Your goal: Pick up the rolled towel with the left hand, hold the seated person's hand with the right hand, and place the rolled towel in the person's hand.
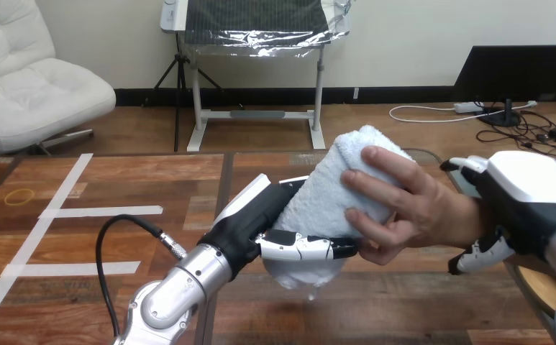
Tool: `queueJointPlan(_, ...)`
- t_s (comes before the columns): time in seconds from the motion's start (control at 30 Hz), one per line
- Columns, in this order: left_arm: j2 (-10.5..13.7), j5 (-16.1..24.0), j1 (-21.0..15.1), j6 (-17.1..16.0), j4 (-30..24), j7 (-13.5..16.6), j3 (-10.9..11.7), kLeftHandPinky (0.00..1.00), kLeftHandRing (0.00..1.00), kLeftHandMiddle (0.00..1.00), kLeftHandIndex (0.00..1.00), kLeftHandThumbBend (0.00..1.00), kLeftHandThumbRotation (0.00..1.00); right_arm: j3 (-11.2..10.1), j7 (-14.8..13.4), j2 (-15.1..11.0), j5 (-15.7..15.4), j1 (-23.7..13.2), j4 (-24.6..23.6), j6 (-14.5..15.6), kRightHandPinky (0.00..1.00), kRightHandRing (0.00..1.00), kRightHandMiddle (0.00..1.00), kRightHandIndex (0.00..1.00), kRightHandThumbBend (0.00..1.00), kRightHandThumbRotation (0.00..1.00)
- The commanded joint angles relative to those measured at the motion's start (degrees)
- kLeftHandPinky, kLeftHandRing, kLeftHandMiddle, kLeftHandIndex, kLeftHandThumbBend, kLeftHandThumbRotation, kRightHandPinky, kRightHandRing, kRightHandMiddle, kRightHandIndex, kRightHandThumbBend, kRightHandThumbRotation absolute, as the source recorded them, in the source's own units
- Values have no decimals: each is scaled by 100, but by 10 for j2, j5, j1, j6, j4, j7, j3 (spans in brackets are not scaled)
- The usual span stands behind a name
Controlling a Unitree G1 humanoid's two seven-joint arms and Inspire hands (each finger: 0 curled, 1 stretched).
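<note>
While the left hand [257,215] curls round the towel [332,180] above the table [80,237], the person's hand [408,212] grips it too. Right hand [526,190] is open around the person's wrist [465,215].

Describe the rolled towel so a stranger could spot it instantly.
Look above the wooden table's middle, at the robot's left hand. The rolled towel is the tilted cylinder in its fingers, with the person's hand on it: the only soft, fluffy thing there.
</note>
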Motion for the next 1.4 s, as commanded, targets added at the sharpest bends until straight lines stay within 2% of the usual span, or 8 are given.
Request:
queueJointPlan(0.0,25,-12,-9,-3,-40,-4,19,72,81,85,89,67,29,-42,-1,-5,6,-1,-48,5,84,95,97,91,83,0)
queueJointPlan(0.23,45,-25,2,-15,-43,-1,39,75,81,85,88,69,29,-68,-3,2,20,20,-79,3,84,95,96,91,84,0)
queueJointPlan(0.6,79,-57,27,-36,-47,-2,77,80,84,87,89,70,32,-108,10,11,34,51,-142,21,84,96,97,91,83,0)
queueJointPlan(0.97,86,-91,53,-59,-47,6,113,81,83,86,88,70,29,-139,19,21,43,77,-202,40,84,96,97,91,83,0)
queueJointPlan(1.1,88,-99,67,-76,-47,14,128,81,83,85,87,70,27,-150,27,29,45,88,-234,56,84,96,97,91,82,0)
queueJointPlan(1.37,91,-104,91,-90,-58,25,146,80,82,84,87,69,27,-169,35,48,54,101,-283,71,83,95,95,89,80,0)
